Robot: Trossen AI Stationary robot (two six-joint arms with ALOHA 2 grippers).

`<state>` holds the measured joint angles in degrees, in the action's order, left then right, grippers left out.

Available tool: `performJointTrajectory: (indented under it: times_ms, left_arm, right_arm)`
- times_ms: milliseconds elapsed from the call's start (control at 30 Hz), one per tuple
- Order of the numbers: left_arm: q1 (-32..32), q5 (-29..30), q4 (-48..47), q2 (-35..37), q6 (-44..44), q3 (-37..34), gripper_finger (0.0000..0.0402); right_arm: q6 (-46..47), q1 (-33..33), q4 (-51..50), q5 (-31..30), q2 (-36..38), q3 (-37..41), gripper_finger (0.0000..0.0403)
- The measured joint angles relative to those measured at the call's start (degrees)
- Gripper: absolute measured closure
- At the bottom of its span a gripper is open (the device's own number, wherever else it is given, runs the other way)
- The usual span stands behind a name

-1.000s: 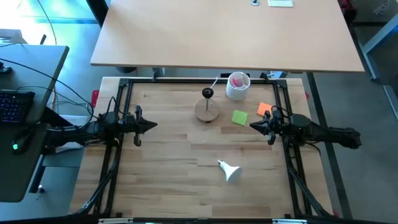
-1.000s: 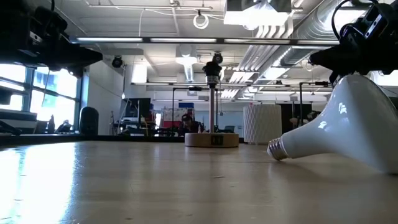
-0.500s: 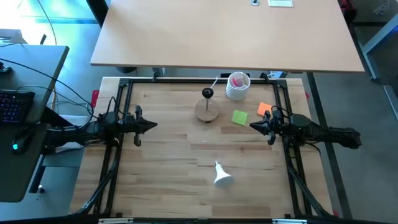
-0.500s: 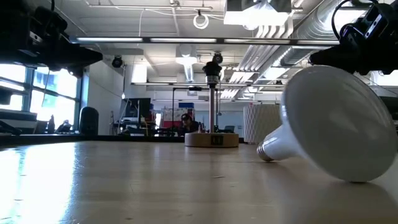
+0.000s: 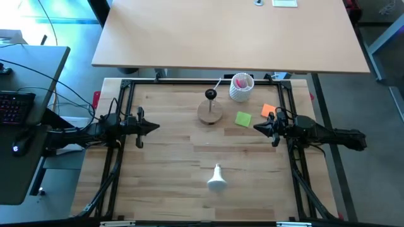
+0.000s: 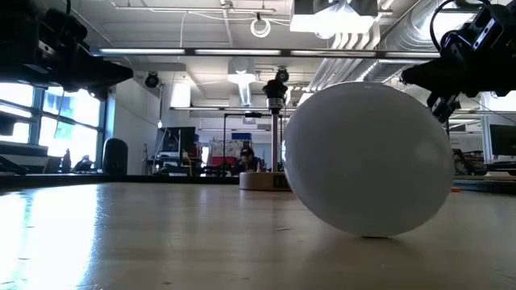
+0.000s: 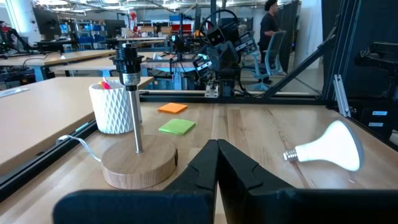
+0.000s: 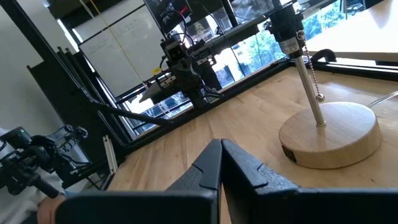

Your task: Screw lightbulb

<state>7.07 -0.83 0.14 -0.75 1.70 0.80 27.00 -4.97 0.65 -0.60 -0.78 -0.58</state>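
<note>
With fingers pressed together, the left gripper (image 5: 153,127) at nine o'clock and the right gripper (image 5: 257,128) at three o'clock face each other level above the table (image 5: 170,164), the lightbulb (image 5: 216,179) lying at six o'clock.

Bare wood lies open across the middle of the light wooden table (image 5: 170,157), between the two arms. At the far edge stand a black socket on a round wooden base (image 5: 210,111), a white ribbed cup (image 5: 240,88) and green and orange paper squares (image 5: 243,118); a white frosted lightbulb (image 5: 216,180) lies alone near the front edge.
</note>
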Motion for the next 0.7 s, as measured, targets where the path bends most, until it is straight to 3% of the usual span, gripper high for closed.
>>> performJointTrajectory:
  times_ms: [567,700]
  left_arm:
    - [0.01,0.01,0.0,0.0,0.0,0.0,0.0401]
    - [0.01,-0.01,0.02,0.02,0.0,0.0,0.0401]
  right_arm:
    - [0.01,0.0,0.03,-0.07,-0.02,-0.02,0.04]
    - [1.19,-1.02,1.51,-8.95,-0.02,-0.02,0.04]
